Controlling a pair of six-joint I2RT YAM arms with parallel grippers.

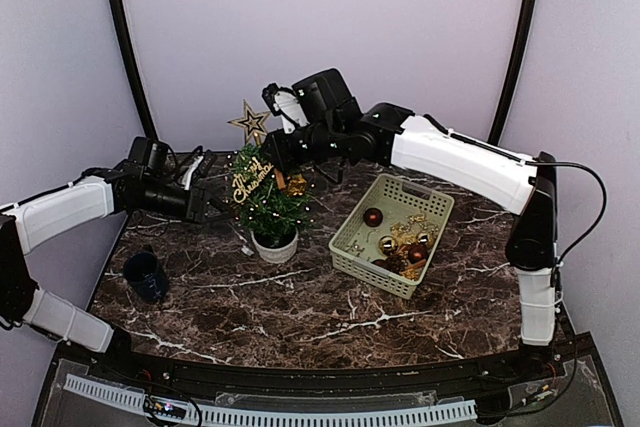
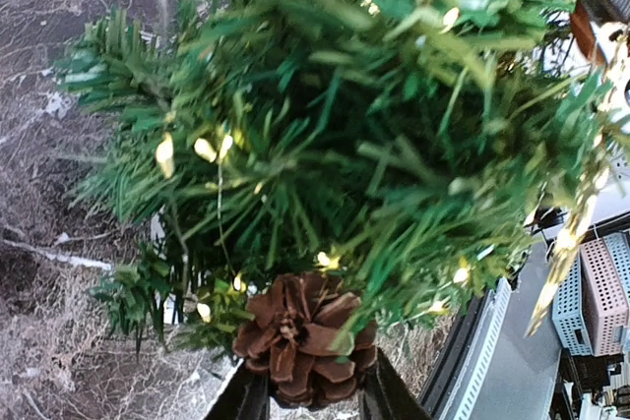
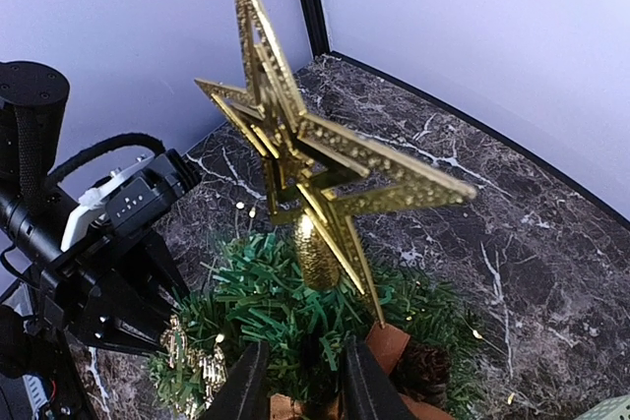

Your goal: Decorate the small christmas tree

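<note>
The small christmas tree (image 1: 268, 205) stands in its round white pot (image 1: 275, 246) on the dark marbled counter (image 1: 320, 319), left of centre in the overhead view; both arms reach in to it, one from each side.

The left tool (image 2: 311, 383) comes at the tree from the left of the frame; its own camera shows the two dark fingers (image 2: 248, 400) partly closed on a brown pine cone (image 2: 300, 336), which touches both of them and sits pressed up against the lower branches, at the bottom centre of that view; small warm lights dot the green needles above it.

The right tool (image 3: 303, 381) hangs just over the tree's top, at the bottom centre of its own view; its fingers (image 3: 246, 386) stand a narrow gap apart with dark foliage between them, and I cannot tell whether they grip anything there. A glittery gold star (image 3: 295, 159) rises upright straight ahead of them, its stem sunk into the tip of the tree.

A gold "Merry Christmas" sign (image 1: 252, 179) hangs on the upper left of the tree; a pale green basket (image 1: 362, 275) lies to the right of the pot, close by but apart from it, with a red bauble (image 1: 372, 217) and a gold bauble (image 1: 386, 244) among the trinkets in it; a dark cup (image 1: 146, 275) sits in the lower left, well away from the tree.
</note>
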